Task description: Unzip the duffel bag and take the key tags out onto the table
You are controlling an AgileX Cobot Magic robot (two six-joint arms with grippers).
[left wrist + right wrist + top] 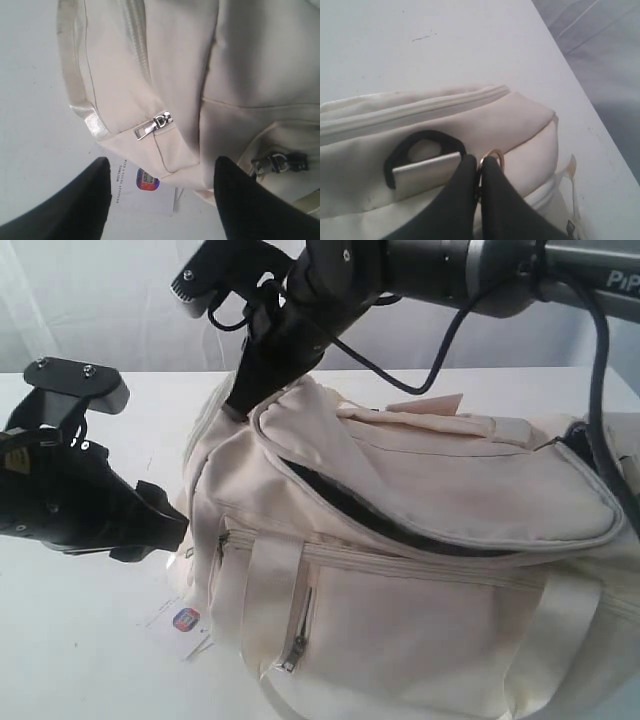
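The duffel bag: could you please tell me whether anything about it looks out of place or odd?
Nothing looks damaged or spilled. The duffel bag has its top zip gaping partly open, dark inside. A small white paper tag lies on the table, partly hidden by the bag's end.

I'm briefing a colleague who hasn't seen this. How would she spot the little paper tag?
Find the big cream duffel bag on the white table. At the bag's end beside the open left gripper, a small paper tag lies flat on the tabletop, by the bag's bottom edge. Unlike the silver zip pulls nearby, it is white card with a red and blue mark.
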